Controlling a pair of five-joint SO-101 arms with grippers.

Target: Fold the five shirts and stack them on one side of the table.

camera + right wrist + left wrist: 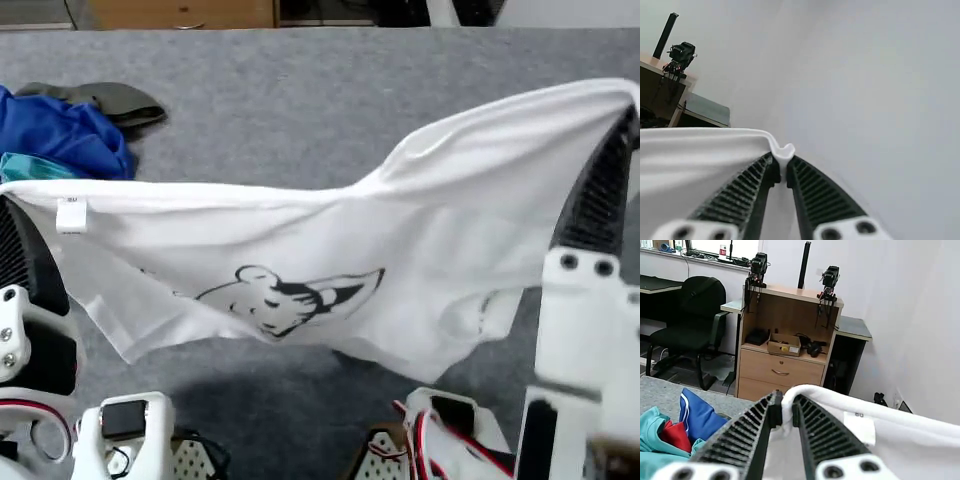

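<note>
A white shirt (300, 250) with a black cartoon print hangs stretched in the air between my two arms, above the grey table (300, 110). My left gripper (786, 409) is shut on the shirt's edge (880, 425) near its label, at the left of the high view. My right gripper (782, 167) is shut on the other raised edge of the shirt (695, 165), at the far right of the high view (632, 110). A pile of other shirts (60, 135), blue, teal and dark green, lies at the table's back left, and it shows blue, teal and red in the left wrist view (675, 430).
The arm bases (130, 430) and cables stand along the table's front edge. Behind the table are a wooden cabinet (785, 345) and a black office chair (690, 315). Bare grey table stretches across the back and middle.
</note>
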